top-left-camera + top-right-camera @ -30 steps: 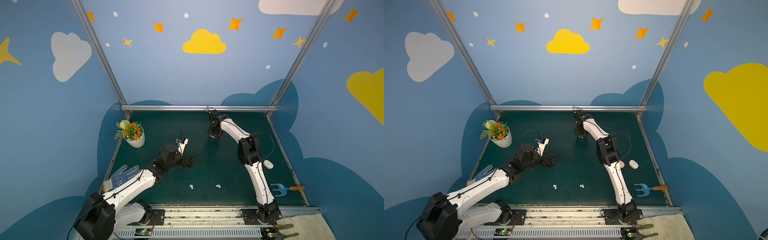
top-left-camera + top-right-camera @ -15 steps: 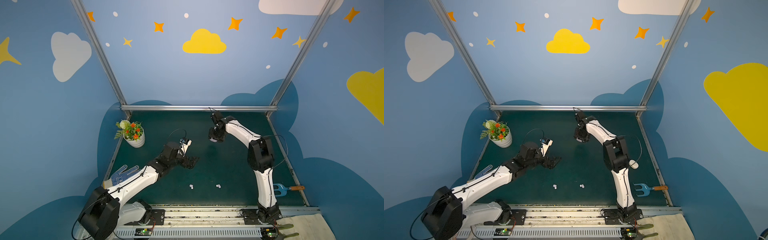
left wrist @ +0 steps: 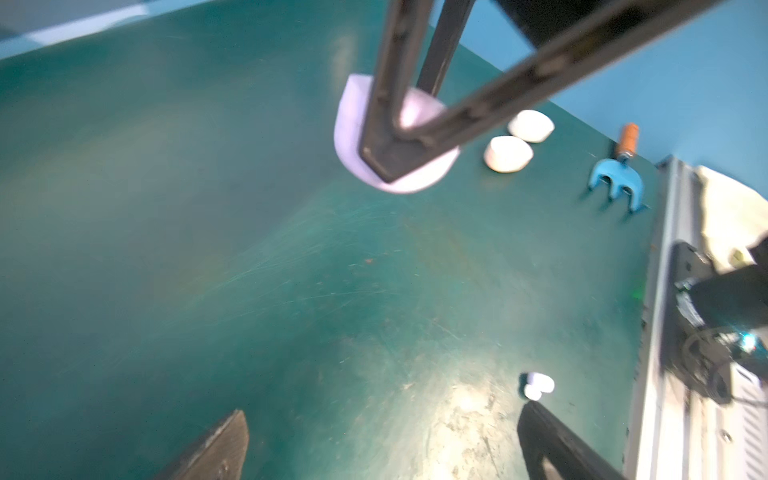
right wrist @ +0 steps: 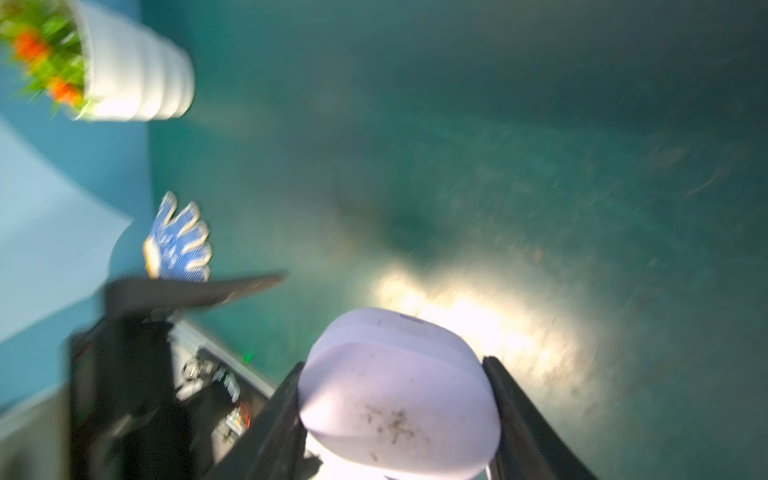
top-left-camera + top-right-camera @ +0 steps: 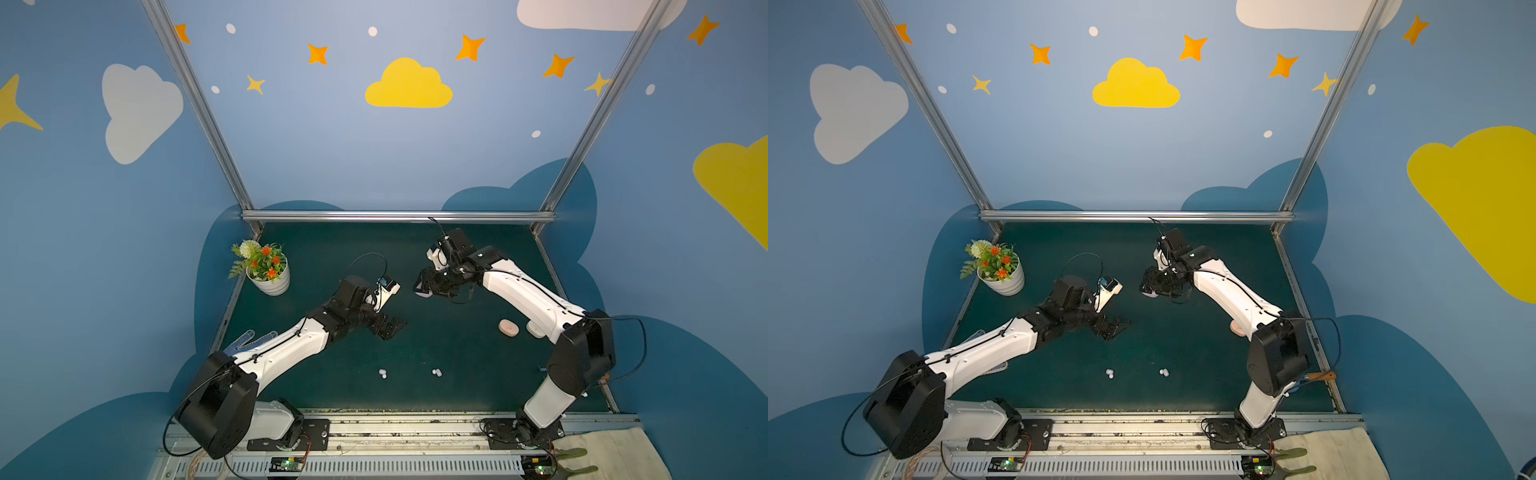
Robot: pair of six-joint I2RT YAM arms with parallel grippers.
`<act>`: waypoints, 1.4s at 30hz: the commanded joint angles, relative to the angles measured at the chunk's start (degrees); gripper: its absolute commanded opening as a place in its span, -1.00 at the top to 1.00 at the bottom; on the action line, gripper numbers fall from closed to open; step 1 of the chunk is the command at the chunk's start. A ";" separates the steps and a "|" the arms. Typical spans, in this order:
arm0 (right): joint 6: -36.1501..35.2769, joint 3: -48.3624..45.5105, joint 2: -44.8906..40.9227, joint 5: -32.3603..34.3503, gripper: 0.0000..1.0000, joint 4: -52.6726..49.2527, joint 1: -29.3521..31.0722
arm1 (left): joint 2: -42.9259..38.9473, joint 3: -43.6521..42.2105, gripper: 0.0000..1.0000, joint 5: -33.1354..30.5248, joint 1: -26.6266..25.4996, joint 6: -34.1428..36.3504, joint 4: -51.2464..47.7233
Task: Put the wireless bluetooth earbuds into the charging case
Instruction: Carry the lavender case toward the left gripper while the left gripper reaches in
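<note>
Your right hand (image 5: 430, 286) grips the lavender case (image 4: 399, 395) by its sides, clear of the surface (image 5: 324, 249); the lid looks shut. Your left hand (image 5: 390, 326) hangs released and empty, just beside and below the case. Bring the case down level and flat, then use the free hand on the lid. The two earbuds (image 5: 382, 373) lie singly on the surface, well apart from the case, toward the front rail (image 5: 395, 428). The green surface is scuffed and glary. Blue walls (image 5: 332, 145) painted with clouds (image 5: 408, 85) and stars (image 5: 318, 54) enclose the room.
</note>
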 commanded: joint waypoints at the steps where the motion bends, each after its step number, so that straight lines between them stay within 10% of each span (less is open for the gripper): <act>1: -1.13 -2.31 -4.61 -3.77 0.03 -1.54 1.18 | 0.79 -0.16 -1.00 6.22 -0.82 3.18 6.26; 16: 0.48 -9.68 -13.94 -8.75 0.05 -1.98 3.58 | 4.68 1.78 -0.65 19.13 -3.57 2.54 16.05; 42: 1.09 -9.21 -13.42 -14.12 0.04 -0.02 1.27 | 5.49 4.18 0.03 23.04 -5.60 4.95 17.33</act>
